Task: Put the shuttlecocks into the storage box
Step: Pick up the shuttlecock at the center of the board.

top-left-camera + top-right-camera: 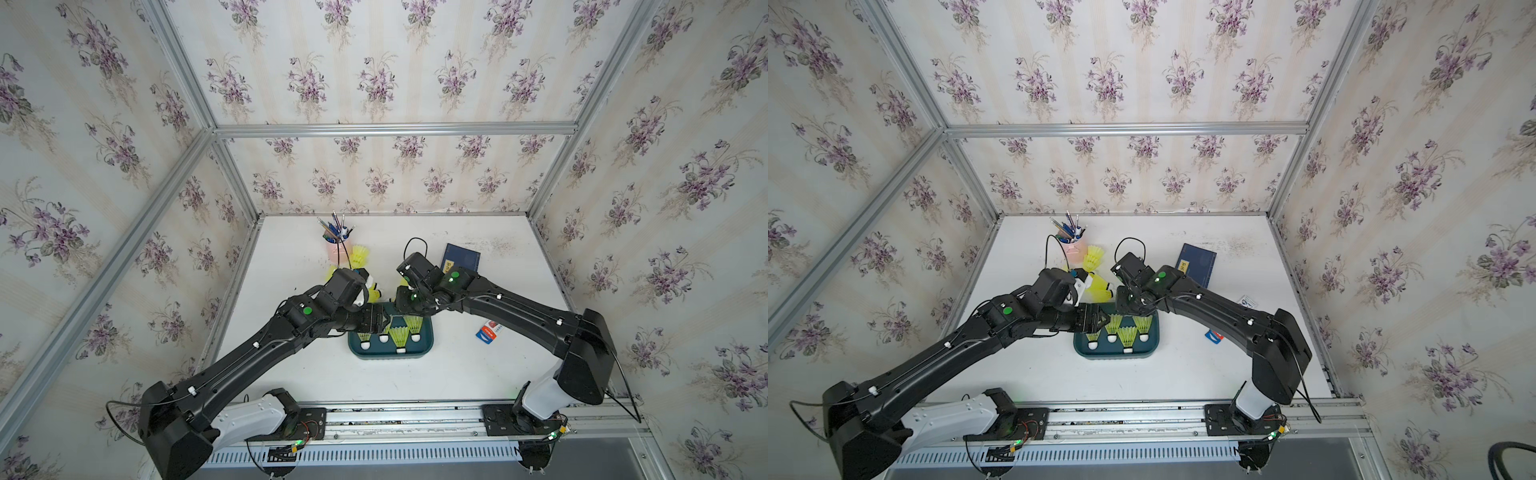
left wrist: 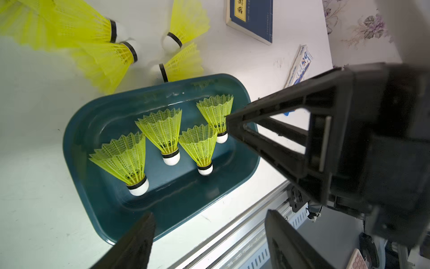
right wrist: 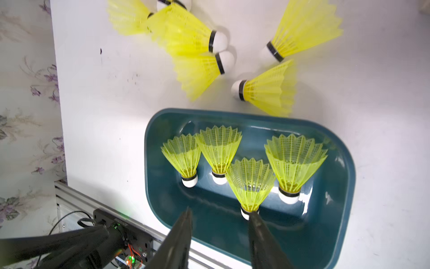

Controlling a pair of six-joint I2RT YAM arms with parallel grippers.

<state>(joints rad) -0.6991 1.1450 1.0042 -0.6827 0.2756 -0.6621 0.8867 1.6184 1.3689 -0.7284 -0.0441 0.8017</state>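
Shuttlecocks (image 3: 250, 184): four are lying on their sides inside the storage box (image 3: 321, 228). At least five more are lying on their sides on the surface (image 3: 116, 93), just beyond the box's long edge away from the robot.
Handling: they are looking very light. Their springy mesh skirts are likely giving way under a hard squeeze, so the round tip and black band are offering the firmest hold. A loose one is probably rolling away if nudged.
Left fingers (image 2: 139, 240): hanging wide apart and empty over the storage box's short end on the left arm's side, touching nothing.
Right fingers (image 3: 181, 233): standing moderately apart over the box's opposite end, with nothing between them. One is overlapping a shuttlecock's white tip in the right wrist view, and contact cannot be told.
Progress: the box is filling, with the loose ones beyond it not yet moved.
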